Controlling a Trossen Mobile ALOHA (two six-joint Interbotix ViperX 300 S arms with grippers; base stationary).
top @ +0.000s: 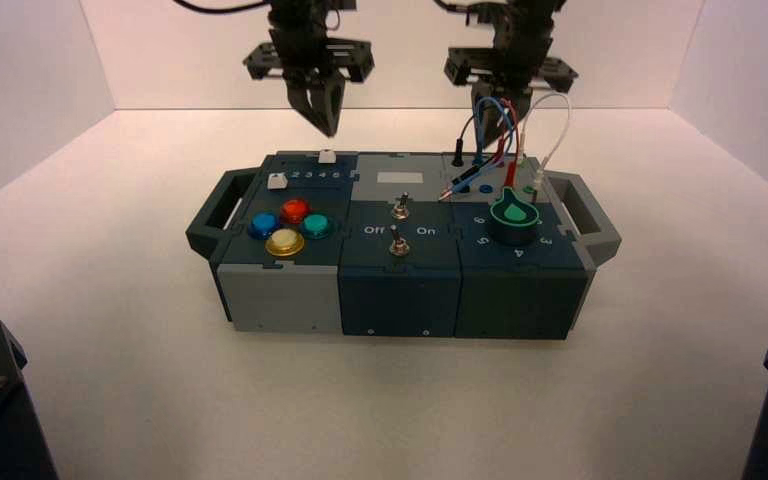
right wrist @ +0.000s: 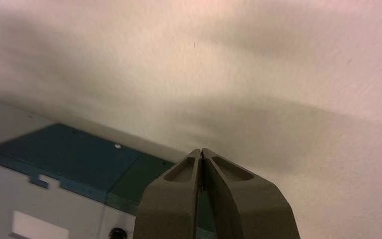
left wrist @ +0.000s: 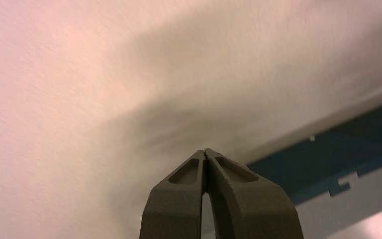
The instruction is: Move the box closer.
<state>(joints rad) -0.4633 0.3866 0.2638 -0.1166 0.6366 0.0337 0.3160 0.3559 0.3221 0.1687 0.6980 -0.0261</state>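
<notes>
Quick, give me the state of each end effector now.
Left end effector: closed, holding nothing, behind the box.
Right end effector: closed, holding nothing, behind the box near the wires.

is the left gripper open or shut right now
Shut. In the left wrist view the left gripper has its two fingertips meeting with nothing between them, above the table behind the box.
</notes>
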